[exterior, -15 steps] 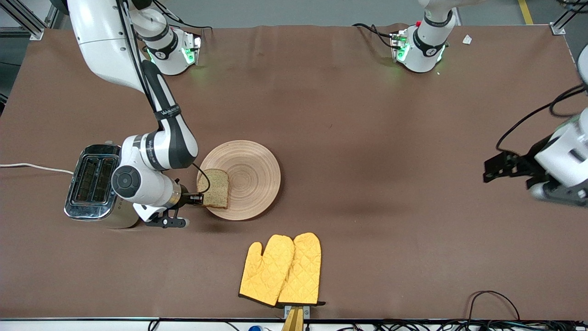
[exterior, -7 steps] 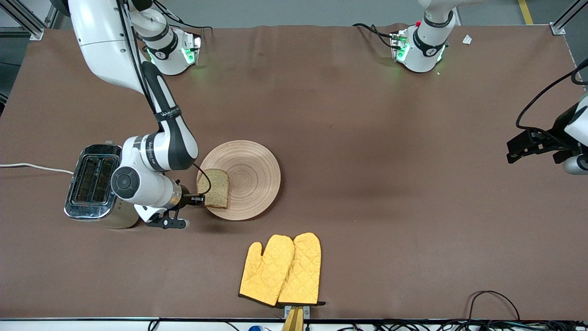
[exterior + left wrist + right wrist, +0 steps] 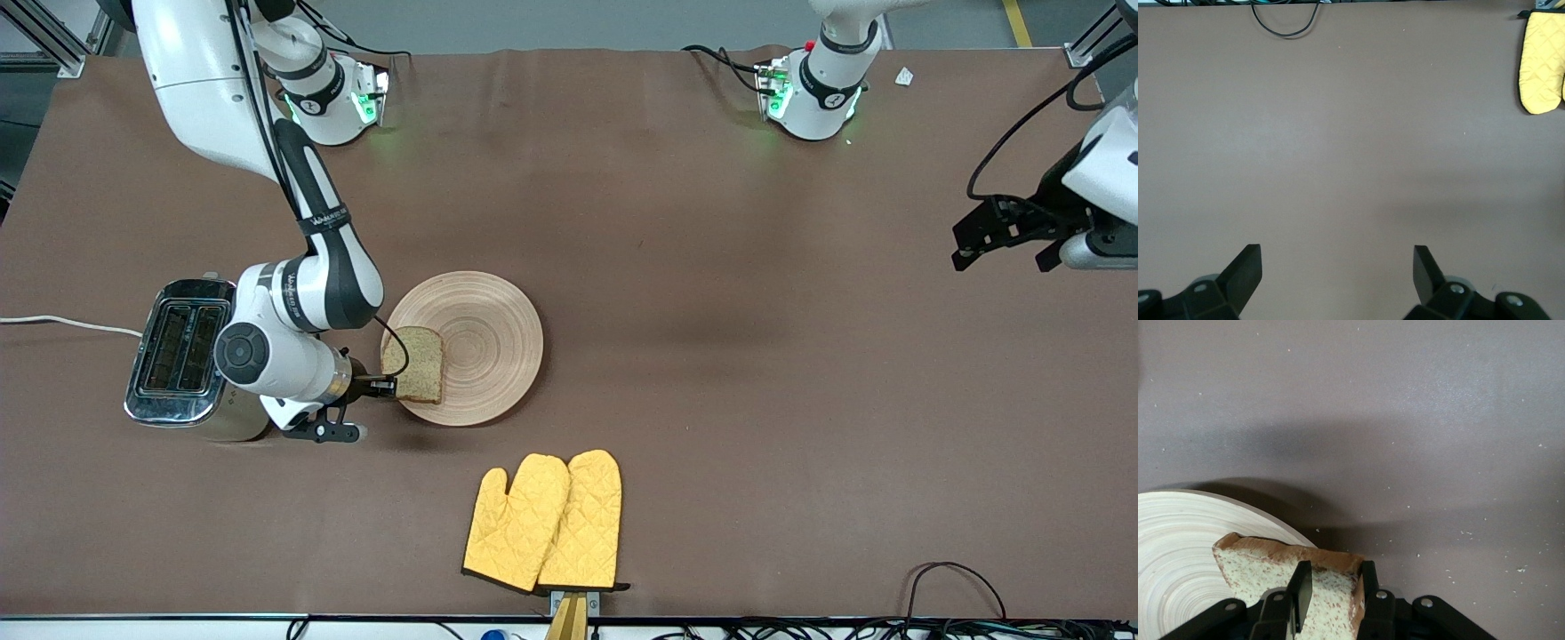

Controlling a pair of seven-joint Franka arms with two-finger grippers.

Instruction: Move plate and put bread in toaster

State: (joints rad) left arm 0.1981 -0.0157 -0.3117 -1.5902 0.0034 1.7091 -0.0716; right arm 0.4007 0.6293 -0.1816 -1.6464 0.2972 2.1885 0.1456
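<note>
The round wooden plate (image 3: 484,342) lies on the brown table beside the cream toaster (image 3: 178,348), whose two slots face up. The slice of brown bread (image 3: 418,364) rests on the plate's rim at the toaster's side. My right gripper (image 3: 384,384) reaches in low between the toaster and the plate. In the right wrist view my right gripper (image 3: 1335,577) is closing on the bread (image 3: 1265,563) at its crust edge, over the plate (image 3: 1178,547). My left gripper (image 3: 1002,258) hangs open and empty over bare table at the left arm's end; the left wrist view shows my left gripper (image 3: 1337,257) over bare cloth.
A pair of yellow oven mitts (image 3: 544,522) lies near the table's front edge, nearer the camera than the plate; they also show in the left wrist view (image 3: 1541,60). The toaster's white cord (image 3: 62,322) runs off the table's end. A black cable (image 3: 951,578) loops at the front edge.
My left arm has swung up and toward the arms' bases at its end of the table. My right gripper, the bread and the plate have stayed in place.
</note>
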